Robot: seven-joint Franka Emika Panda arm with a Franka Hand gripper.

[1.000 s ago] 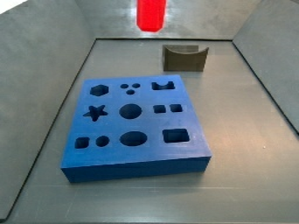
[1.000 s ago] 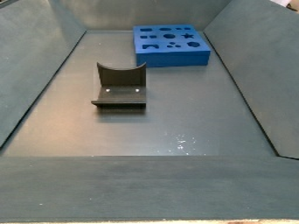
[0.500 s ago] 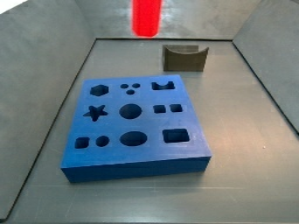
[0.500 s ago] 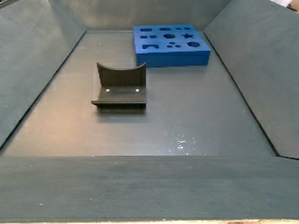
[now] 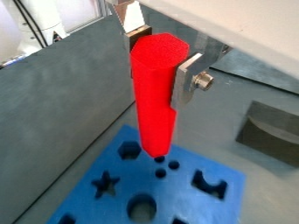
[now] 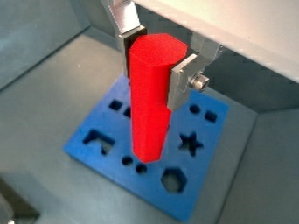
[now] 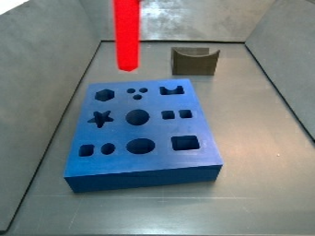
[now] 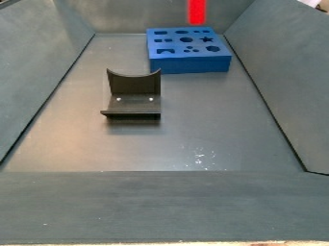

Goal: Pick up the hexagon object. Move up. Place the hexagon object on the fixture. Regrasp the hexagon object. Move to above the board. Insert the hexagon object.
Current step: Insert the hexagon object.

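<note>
My gripper [image 5: 160,61] is shut on the hexagon object [image 5: 155,96], a bright red hexagonal peg held upright between the silver fingers [image 6: 184,74]. It also shows in the wrist view [image 6: 151,96]. The peg hangs high above the blue board [image 5: 111,203], which has many shaped holes. In a side view the peg [image 7: 125,35] hangs above the board's [image 7: 142,171] far left corner, near the hexagon hole [image 7: 105,94]. In a side view only its lower end [image 8: 198,12] shows above the board [image 8: 189,63]. The gripper itself is out of both side views. The dark fixture [image 7: 194,61] stands empty.
Grey walls enclose the grey floor in both side views [image 7: 264,129] [image 8: 193,135]. The fixture [image 8: 133,94] stands mid-floor, well apart from the board. A corner of the fixture shows in a wrist view [image 5: 271,129].
The red peg has moved left and come lower, from near the back wall to above the board's far left corner. It now enters a side view where it was out of view before.
</note>
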